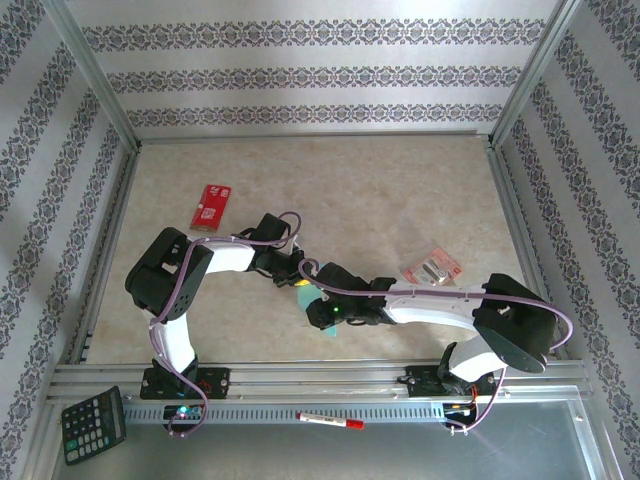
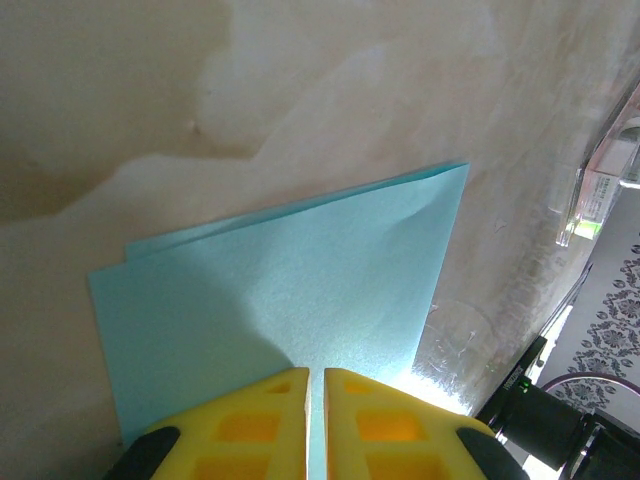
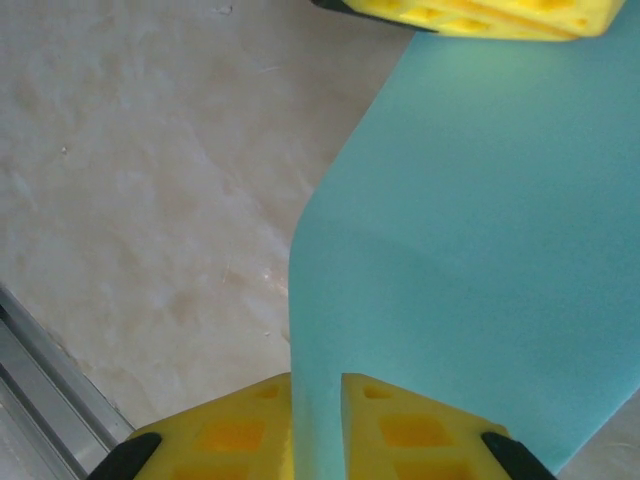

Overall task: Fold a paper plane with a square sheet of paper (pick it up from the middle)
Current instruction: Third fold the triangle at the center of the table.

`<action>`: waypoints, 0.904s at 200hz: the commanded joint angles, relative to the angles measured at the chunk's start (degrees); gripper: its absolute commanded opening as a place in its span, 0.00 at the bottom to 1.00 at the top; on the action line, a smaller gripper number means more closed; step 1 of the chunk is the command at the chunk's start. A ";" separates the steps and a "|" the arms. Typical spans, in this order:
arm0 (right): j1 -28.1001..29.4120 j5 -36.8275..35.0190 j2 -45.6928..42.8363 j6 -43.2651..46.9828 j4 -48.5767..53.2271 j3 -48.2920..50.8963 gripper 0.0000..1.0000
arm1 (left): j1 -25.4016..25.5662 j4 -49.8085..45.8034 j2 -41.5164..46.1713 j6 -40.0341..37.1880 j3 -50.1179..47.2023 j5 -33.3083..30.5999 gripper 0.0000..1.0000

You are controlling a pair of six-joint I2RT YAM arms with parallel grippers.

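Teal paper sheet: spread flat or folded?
Folded over. The sheet shows two stacked layers, their edges slightly offset along the top left; the left hand is over it.

centre: square sheet of paper [image 2: 300, 290] between left end effector [image 2: 316, 378] and right end effector [image 3: 316, 385] | behind-left on bench [image 1: 380, 190]: rectangular packet [image 1: 211, 206] | right: small packet [image 1: 431, 268]

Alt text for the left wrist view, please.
The left end effector, its yellow fingers nearly together, is over the near part of a folded light teal sheet of paper, with the beige table behind it. A clear packet shows at the right edge.
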State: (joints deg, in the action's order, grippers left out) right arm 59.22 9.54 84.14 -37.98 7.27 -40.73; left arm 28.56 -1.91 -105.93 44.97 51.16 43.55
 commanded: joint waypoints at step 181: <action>-7.17 7.29 1.73 2.73 -1.85 1.12 0.07 | 0.55 -4.26 -3.03 -3.05 1.29 -0.31 0.10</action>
State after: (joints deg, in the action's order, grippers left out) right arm 53.23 14.70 84.62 -36.88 6.13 -40.47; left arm 28.56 -2.57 -106.63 43.51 51.90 43.97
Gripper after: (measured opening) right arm 0.075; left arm 0.099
